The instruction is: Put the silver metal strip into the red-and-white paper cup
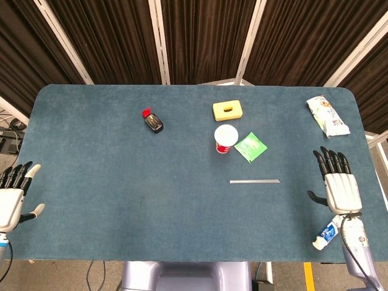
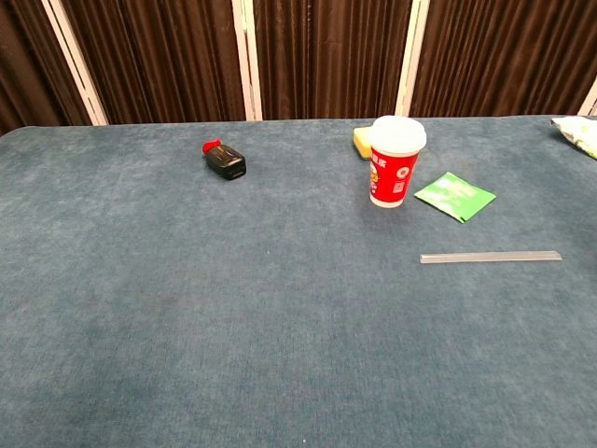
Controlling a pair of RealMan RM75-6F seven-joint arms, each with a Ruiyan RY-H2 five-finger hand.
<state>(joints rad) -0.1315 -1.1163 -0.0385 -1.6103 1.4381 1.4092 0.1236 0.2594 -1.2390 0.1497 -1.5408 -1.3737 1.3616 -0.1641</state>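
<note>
Only the head view shows the left hand and right hand, fingers spread and empty, flanking the strip near the cup and green packet.

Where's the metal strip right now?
The silver metal strip lies flat on the table's right half, just in front of the paper cup and green packet.

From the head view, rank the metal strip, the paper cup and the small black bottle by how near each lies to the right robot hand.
Measured from the right robot hand in the head view:
1. Silver metal strip, lying flat just left of that hand.
2. Red-and-white paper cup, upright, farther left and toward the back.
3. Black bottle with red cap, on the table's left half, farthest away.
</note>
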